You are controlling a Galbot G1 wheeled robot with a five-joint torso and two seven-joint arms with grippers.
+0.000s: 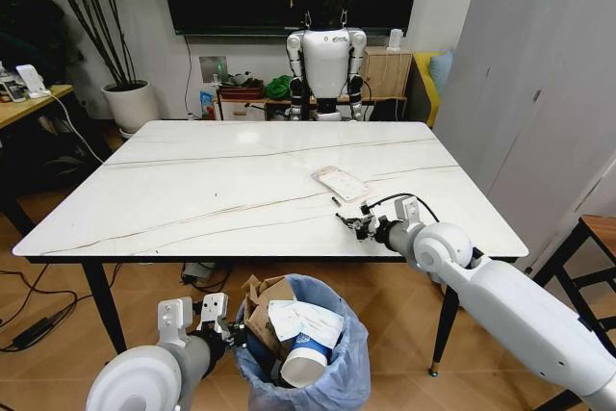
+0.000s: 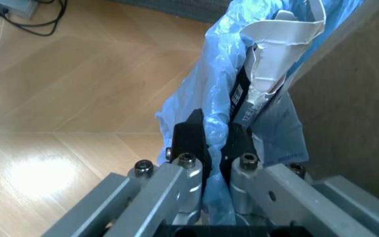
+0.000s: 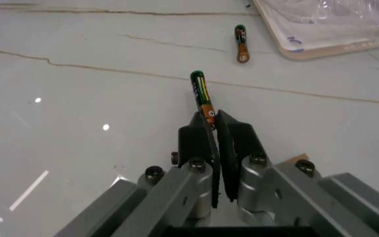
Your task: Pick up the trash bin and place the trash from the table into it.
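The trash bin (image 1: pixel 339 380), lined with a crinkled light-blue bag (image 2: pixel 196 94), stands on the floor in front of the table's front edge. My left gripper (image 1: pixel 231 332) (image 2: pixel 216 140) is shut on the bag's rim. Inside the bin lie torn cardboard (image 1: pixel 262 307), white packets (image 1: pixel 306 320) and a blue-and-white paper cup (image 1: pixel 304 361). Over the white marble table (image 1: pixel 192 180), near its front right, my right gripper (image 1: pixel 348 222) (image 3: pixel 210 121) is shut on a slim battery (image 3: pixel 201 91). A second battery (image 3: pixel 241 43) lies loose beside a flat blister pack (image 1: pixel 340 183) (image 3: pixel 321 29).
A white humanoid robot (image 1: pixel 327 60) stands behind the table's far edge. A potted plant (image 1: pixel 130 103) and a wooden desk (image 1: pixel 29 103) are at the left, a stool (image 1: pixel 597 233) at the right. Cables (image 1: pixel 29 329) lie on the floor.
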